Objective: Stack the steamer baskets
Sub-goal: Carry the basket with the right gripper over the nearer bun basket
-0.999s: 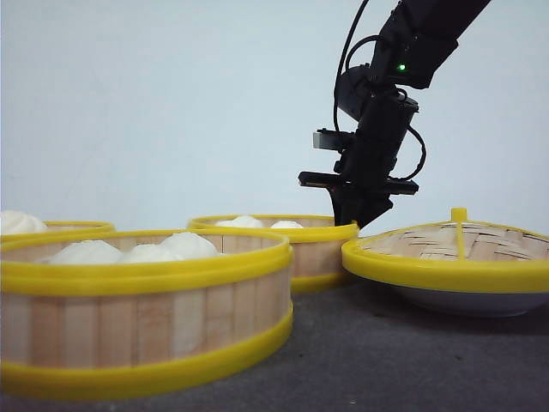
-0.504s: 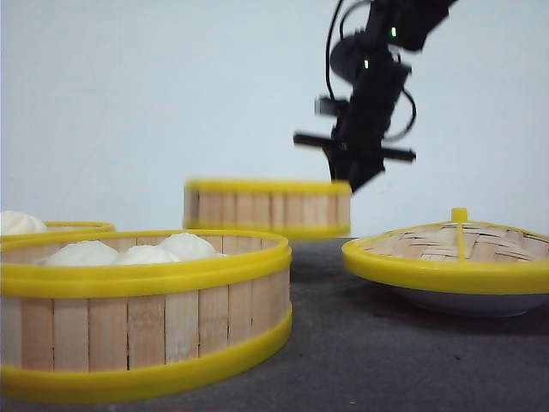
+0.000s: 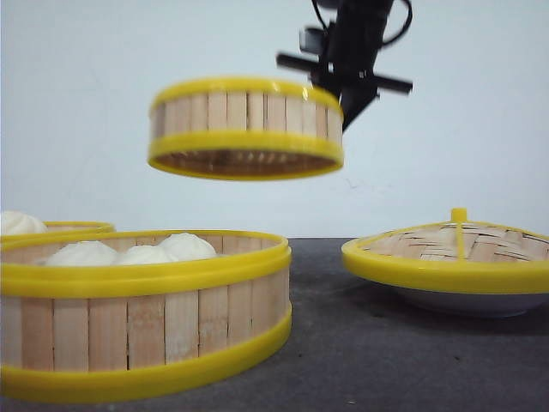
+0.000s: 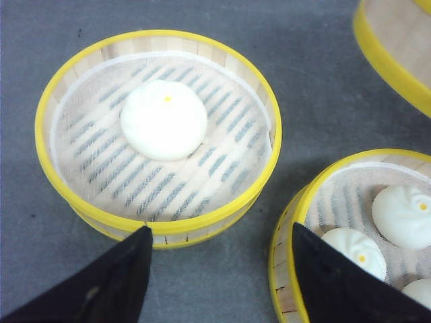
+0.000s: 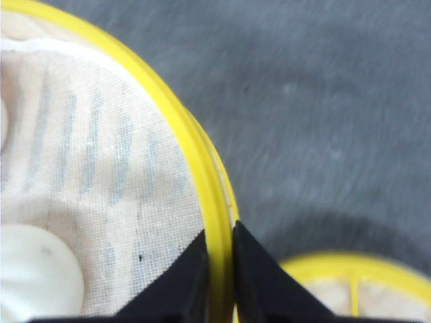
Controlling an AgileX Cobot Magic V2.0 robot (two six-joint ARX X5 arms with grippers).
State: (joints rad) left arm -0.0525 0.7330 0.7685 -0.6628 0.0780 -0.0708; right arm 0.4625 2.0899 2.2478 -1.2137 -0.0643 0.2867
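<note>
Right gripper [image 5: 219,259] pinches the airborne, seemingly level steamer basket [image 3: 247,129].

lifted basket [image 3: 247,129] above near basket [image 3: 146,313] | lid [image 3: 450,253] right | third basket [image 3: 56,228] far left

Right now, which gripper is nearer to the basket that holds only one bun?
Left. The left gripper hovers open some way from the one-bun basket. The right gripper is shut on the lifted basket, high above the table.
</note>
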